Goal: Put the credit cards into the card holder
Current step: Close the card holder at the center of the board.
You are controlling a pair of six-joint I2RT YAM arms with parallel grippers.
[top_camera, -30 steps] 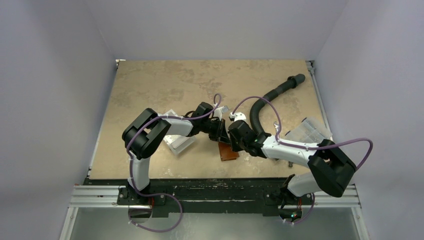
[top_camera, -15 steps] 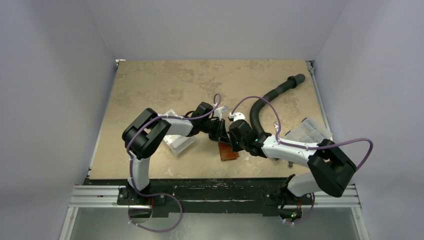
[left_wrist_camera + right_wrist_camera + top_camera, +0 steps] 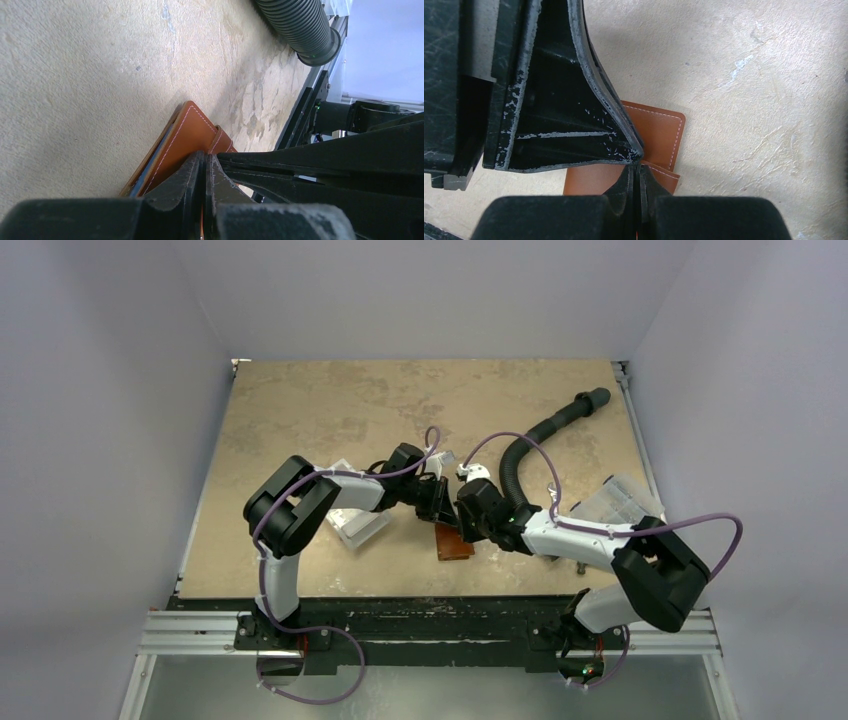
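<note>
The card holder [image 3: 455, 544] is a brown leather wallet lying folded shut on the table, near the front middle. My left gripper [image 3: 443, 512] and right gripper [image 3: 463, 523] meet tip to tip over its far end. Both are shut, with their tips down on the leather by the strap. In the left wrist view the left gripper [image 3: 205, 156] rests on the card holder [image 3: 186, 131], and a thin bluish card edge [image 3: 154, 162] shows between its leaves. In the right wrist view the right gripper [image 3: 638, 168] touches the card holder [image 3: 661, 131]. No other credit cards are in view.
A black corrugated hose [image 3: 528, 440] curves across the table behind the right arm and shows in the left wrist view as the hose [image 3: 300, 30]. A clear-and-white plastic box [image 3: 356, 523] lies under the left arm. Another clear box [image 3: 625, 500] sits at the right edge.
The right arm has edged slightly to the left and the card holder has shifted a little with it. Both grippers stay shut.
</note>
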